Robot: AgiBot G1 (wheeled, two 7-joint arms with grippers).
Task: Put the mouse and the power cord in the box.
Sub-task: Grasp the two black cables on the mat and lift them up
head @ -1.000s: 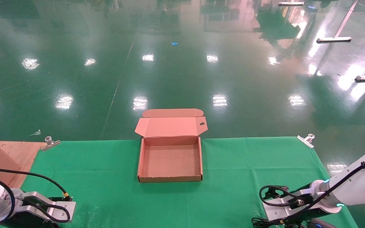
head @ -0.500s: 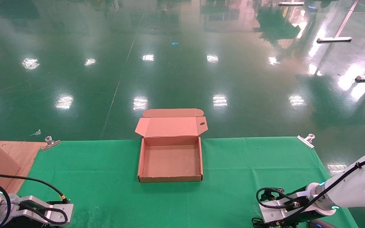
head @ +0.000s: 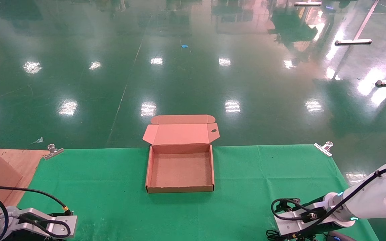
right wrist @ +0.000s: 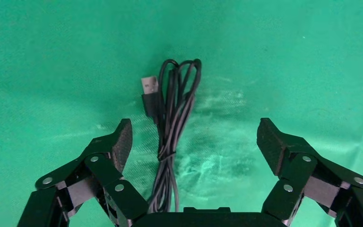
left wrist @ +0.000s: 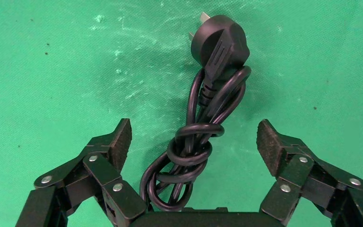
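My left end effector hangs spread wide over the knotted power cord on the green table; my right end effector, equally wide, straddles the mouse's coiled USB cable. The mouse barely shows at the near right edge. The box sits open, well apart. Gripping only cable risks loops slipping free or the mouse dangling and snagging the box wall.

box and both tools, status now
Left tool open over power cord. Right tool open over mouse cable. Box open, empty.
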